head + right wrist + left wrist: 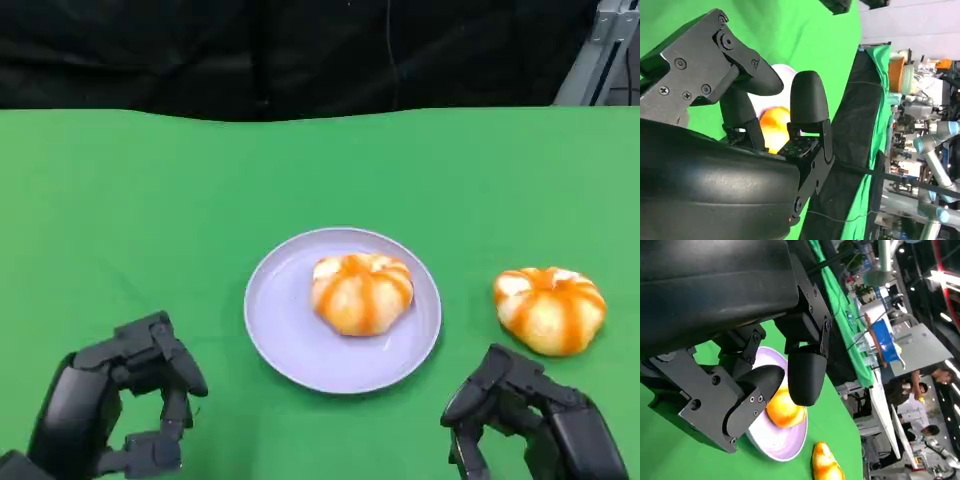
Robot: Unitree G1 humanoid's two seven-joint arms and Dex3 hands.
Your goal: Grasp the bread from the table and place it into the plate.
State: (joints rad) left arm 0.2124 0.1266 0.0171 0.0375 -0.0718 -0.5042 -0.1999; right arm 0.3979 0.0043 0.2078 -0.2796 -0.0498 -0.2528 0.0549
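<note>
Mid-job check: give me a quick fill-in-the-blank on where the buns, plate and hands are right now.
1. One round orange-glazed bread bun lies on the pale lavender round ____.
2. The second orange-glazed bun lies on the green ____.
3. That second bun is nearest the robot's ____ hand.
4. The left hand holds ____.

Missing words: plate; table; right; nothing

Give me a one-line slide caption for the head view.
One bread on the plate, another bread on the green table, left hand and right hand empty.
</note>
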